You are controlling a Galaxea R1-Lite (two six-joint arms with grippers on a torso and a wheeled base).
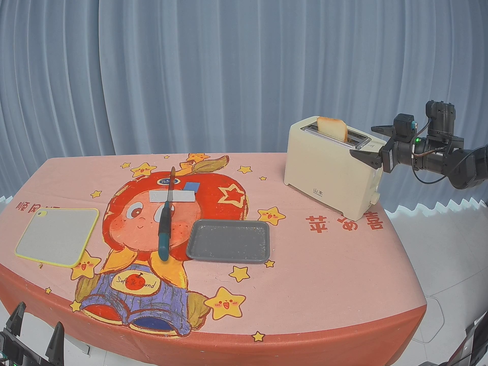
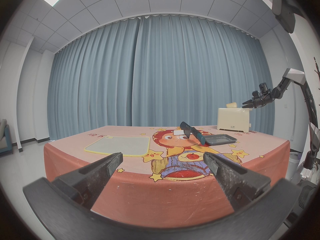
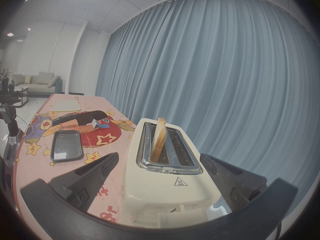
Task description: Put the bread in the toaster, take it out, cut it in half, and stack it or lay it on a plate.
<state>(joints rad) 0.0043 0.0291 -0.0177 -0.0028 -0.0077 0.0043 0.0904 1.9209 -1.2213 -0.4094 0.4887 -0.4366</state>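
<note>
The toaster (image 1: 329, 171) stands on the bench (image 1: 325, 275) in the right half of the head view, set at an angle near the far edge. The bread (image 1: 333, 128) stands upright in one of its two slots, the top half poking out above the slot. In the right wrist view, that is the slot nearer the middle of the bench, and the other slot is bare.

The right gripper (image 1: 363, 141) hangs at the right of the frame, level with the toaster's top and just beside its right end. Its jaws are spread wide and hold nothing. The bread is apart from both fingers.

The left gripper (image 1: 38, 321) sits in the lower left corner of the frame, below the bench's front edge. Its jaws are also wide apart and empty.

Left of centre, a knife (image 1: 164, 219) with a teal handle lies pointing away from the robot, its blade resting across a small grey block (image 1: 183, 195). Just right of the handle is the plate (image 1: 229, 241), a grey rectangular tray with nothing on it. A cutting board (image 1: 57, 236) with a yellow rim lies at the left of the frame, well apart from the toaster.
</note>
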